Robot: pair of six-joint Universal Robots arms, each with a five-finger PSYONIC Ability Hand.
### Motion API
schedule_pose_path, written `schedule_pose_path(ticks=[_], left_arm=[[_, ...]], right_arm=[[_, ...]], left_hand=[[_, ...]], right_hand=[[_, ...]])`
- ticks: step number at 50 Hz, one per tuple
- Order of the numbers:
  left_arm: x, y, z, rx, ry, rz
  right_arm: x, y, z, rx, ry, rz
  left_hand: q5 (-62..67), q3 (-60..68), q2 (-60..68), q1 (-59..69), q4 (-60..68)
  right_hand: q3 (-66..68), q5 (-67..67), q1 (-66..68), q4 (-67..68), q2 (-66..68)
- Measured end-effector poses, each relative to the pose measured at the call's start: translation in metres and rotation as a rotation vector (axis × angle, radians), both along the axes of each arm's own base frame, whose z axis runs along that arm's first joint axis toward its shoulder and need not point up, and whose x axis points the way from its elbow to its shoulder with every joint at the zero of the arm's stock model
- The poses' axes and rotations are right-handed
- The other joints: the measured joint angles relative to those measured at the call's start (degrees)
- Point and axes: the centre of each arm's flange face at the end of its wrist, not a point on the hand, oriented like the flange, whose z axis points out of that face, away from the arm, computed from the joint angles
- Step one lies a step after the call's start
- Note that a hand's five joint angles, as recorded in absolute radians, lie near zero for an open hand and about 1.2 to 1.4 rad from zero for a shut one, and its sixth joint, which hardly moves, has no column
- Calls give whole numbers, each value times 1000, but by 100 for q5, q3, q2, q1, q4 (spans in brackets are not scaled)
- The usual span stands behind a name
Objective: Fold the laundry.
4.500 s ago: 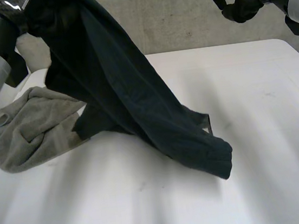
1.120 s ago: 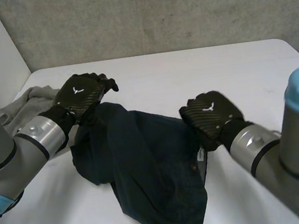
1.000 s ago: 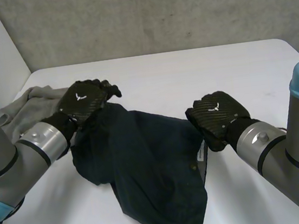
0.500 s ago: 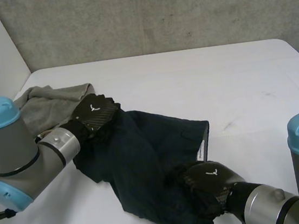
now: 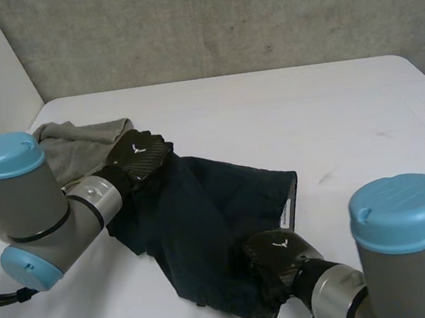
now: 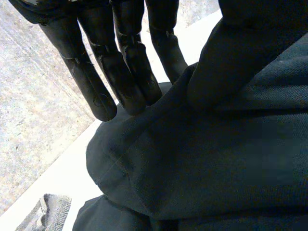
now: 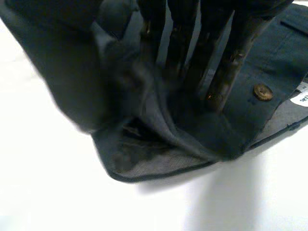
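A dark navy garment [image 5: 212, 221] lies crumpled on the white table [image 5: 346, 111], a buttoned waistband and label at its right edge. My left hand [image 5: 140, 154] sits on the garment's far left corner. In the left wrist view its straight fingers [image 6: 125, 72] and thumb pinch a fold of the dark cloth [image 6: 216, 159]. My right hand [image 5: 276, 264] is at the garment's near edge. In the right wrist view its fingers [image 7: 231, 57] reach into the waistband [image 7: 216, 125] beside a brass button [image 7: 263, 91], with a fold of cloth between thumb and fingers.
A grey cloth [image 5: 79, 144] lies bunched at the table's far left, partly under the dark garment, and it peeks out past the fold [image 6: 48, 211]. A concrete wall stands behind the table. Bare tabletop stretches to the right and back.
My right hand left the garment's right edge and came to its near edge, fingers now in the waistband. My left hand has closed on the far left corner.
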Motion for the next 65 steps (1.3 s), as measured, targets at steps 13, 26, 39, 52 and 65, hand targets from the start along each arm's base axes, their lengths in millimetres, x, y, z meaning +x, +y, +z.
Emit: schedule_pose_path(ticks=[13, 26, 39, 52, 65], left_arm=[[7, 11, 48, 4, 86, 31], [41, 71, 219, -323, 388, 101], [63, 123, 294, -546, 520, 132], [55, 97, 272, -420, 512, 142], [6, -13, 158, -129, 382, 172]], right_arm=[[21, -28, 55, -243, -70, 39], [-16, -81, 209, -805, 51, -23], [-36, -70, 293, -1043, -65, -125], [-39, -74, 291, -1004, -15, -110], [-9, -169, 178, -734, 112, -90]], left_hand=[[0, 14, 7, 0, 1], [0, 19, 12, 0, 22], [0, 19, 14, 5, 23], [0, 22, 16, 5, 24], [0, 23, 17, 5, 26]], right_hand=[[2845, 2865, 2226, 2905, 2815], [2845, 2885, 2226, 2909, 2815], [2845, 2885, 2226, 2909, 2815], [2845, 2885, 2227, 2909, 2815], [2845, 2885, 2227, 2909, 2815]])
